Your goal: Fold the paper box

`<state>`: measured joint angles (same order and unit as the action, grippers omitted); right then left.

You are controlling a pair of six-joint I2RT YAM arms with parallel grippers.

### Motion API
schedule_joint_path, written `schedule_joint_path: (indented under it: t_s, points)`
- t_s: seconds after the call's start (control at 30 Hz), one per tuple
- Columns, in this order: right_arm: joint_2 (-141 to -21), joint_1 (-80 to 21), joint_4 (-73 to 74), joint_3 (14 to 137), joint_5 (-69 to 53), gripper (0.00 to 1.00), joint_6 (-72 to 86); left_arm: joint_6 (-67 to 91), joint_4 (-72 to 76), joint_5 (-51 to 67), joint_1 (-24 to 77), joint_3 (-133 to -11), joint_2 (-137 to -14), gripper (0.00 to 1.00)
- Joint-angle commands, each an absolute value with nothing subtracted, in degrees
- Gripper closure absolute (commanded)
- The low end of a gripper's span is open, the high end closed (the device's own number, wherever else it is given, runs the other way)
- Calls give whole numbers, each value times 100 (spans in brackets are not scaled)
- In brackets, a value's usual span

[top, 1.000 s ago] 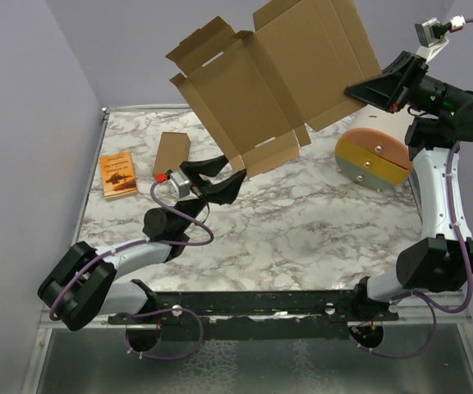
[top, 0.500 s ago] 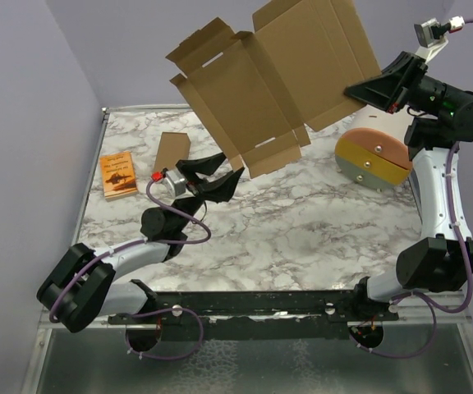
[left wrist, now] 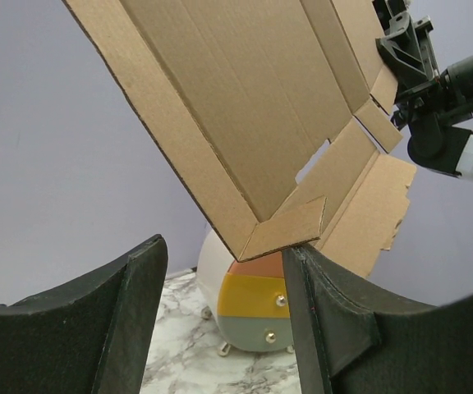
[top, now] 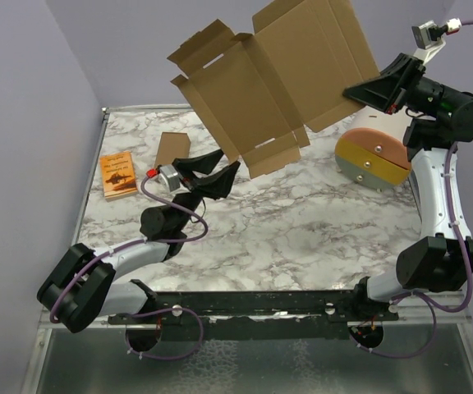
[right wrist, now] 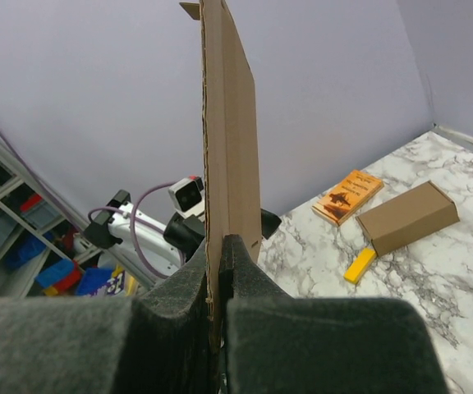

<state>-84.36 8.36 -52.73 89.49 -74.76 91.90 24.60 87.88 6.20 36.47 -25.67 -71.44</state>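
flat notched brown cardboard sheet [top: 261, 82] raised in the air, one edge pinched in clenched right gripper [top: 356, 91], lower corner tab just above parted, empty left gripper [top: 227, 162]

Top view: paper box [top: 269, 90] sheet cut off at frame's 12 o'clock edge. Narrow brown box [top: 171, 148] near end hidden behind left gripper's [top: 227, 161] wrist. Fingers touching sheet or not: can't tell. Domed orange/grey obj [top: 372, 160] partly covered at 12 o'clock by sheet + right arm [top: 442, 103]. Booklet [top: 118, 175] print too small to read. Right wrist: sheet edge-on, faces unseen; small yellow item [right wrist: 360, 264] unidentifiable.
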Motion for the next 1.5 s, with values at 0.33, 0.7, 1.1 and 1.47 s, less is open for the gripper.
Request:
schedule_joint_path:
  t_s: [0.33,0.7,1.1,1.47]
  points:
    - [-8386,861,-5445,8891,-7328,99,9231,3447,10213,125,3621,-2815,-7133,49]
    - [-8403,861,-5494,8834,-7312,99,9272,3846,10213,70,3623,-2978,-7251,59]
    - [-8395,861,-5520,8760,-7290,99,9283,3964,10213,-92,3623,-2909,-7284,88]
    - [-8375,861,-5440,8645,-7240,99,9159,3914,10213,-222,3619,-2700,-7236,78]
